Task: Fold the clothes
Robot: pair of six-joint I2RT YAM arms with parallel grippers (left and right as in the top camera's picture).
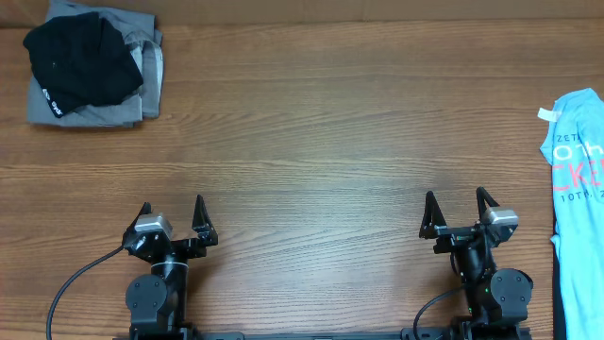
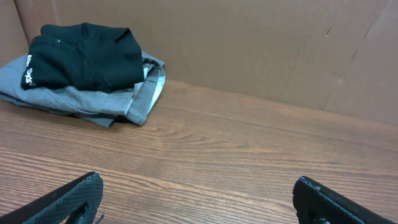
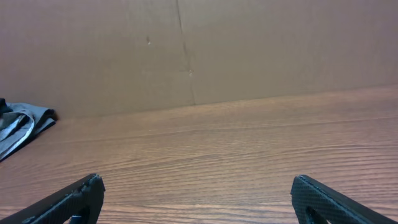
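Blue T-shirt (image 1: 578, 189) well right of right gripper (image 1: 456, 195), cropped by frame edge; black-grey stack (image 1: 90, 71) far from left gripper (image 1: 172, 204); both spread wide, empty.

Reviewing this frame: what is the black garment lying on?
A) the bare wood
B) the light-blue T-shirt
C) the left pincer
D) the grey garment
D: the black garment sits on top of the grey garment at the far left, well apart from the light-blue T-shirt at the right edge of the overhead view.
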